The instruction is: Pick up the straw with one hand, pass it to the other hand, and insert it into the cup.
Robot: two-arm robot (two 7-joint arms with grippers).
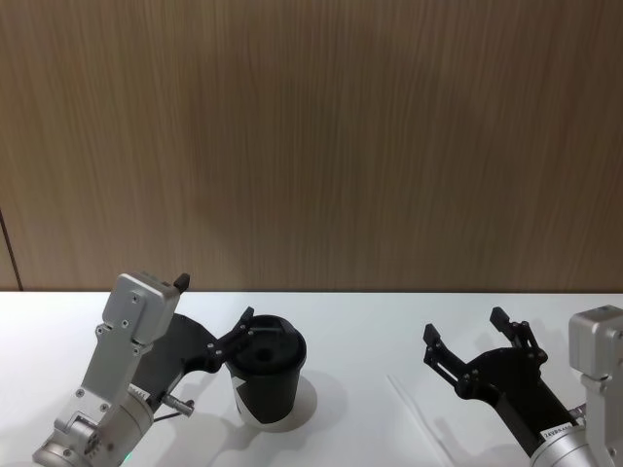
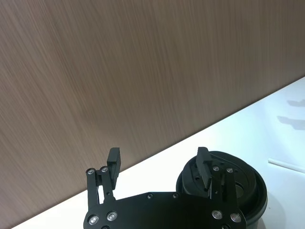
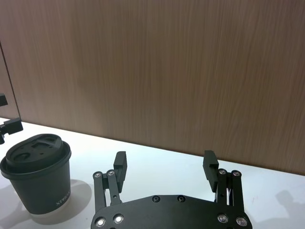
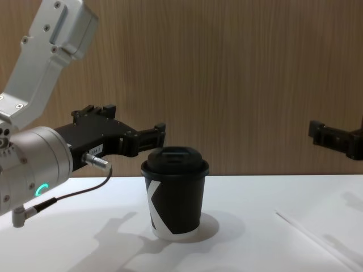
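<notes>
- While the straw lies flat on the white counter, right of middle and slanting toward the near edge, the head view has the right gripper hovering just beside it, fingers spread and empty. The cup stands upright left of middle. The left gripper hangs at its lid, fingers likewise spread and empty. The straw's near end is cut off at the bottom of this view.
- Left wrist view: the left gripper is wide open, and one of its fingers sits in front of the cup. I cannot tell whether it touches the lid. That is a likely risk, since a sideways swing from here could tip the light cup. A short bit of the straw shows beyond it.
- Right wrist view: the right gripper has its fingers apart with nothing held, and the cup is well apart from it. The gripper's own body hides the counter beneath, so its line-up with the straw is hard to judge.
- Chest view: the left gripper ends just beside the top of the cup. The right gripper is partly cut off and hangs high above the straw. The straw is thin, flat and white on white, so it may roll or slip aside if the fingers close off-centre.
</notes>
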